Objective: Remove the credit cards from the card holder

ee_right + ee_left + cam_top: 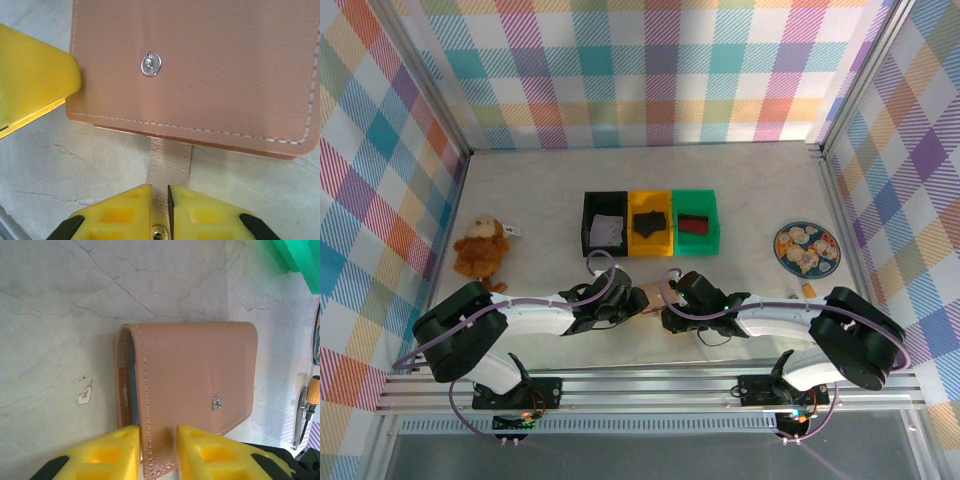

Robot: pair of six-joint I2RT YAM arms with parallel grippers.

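Note:
The pinkish-tan card holder (pixel 655 296) lies closed on the table between my two grippers. In the left wrist view its cover (pixel 195 380) with a metal snap stud fills the middle, and a slit of pale blue-grey inside shows along its left edge. My left gripper (pixel 157 450) is closing on the cover's near corner, one yellow finger on each side. My right gripper (pixel 160 200) is shut on the card holder's ribbed snap strap (pixel 170 160), which sticks out from under the holder's body (pixel 200 65). The credit cards are hidden inside.
Black (pixel 605 225), yellow (pixel 651 222) and green (pixel 696 222) bins stand in a row just beyond the card holder. A stuffed monkey (pixel 480 248) sits at the left, a patterned plate (pixel 806 246) at the right. A screwdriver (pixel 311 395) lies near the right arm.

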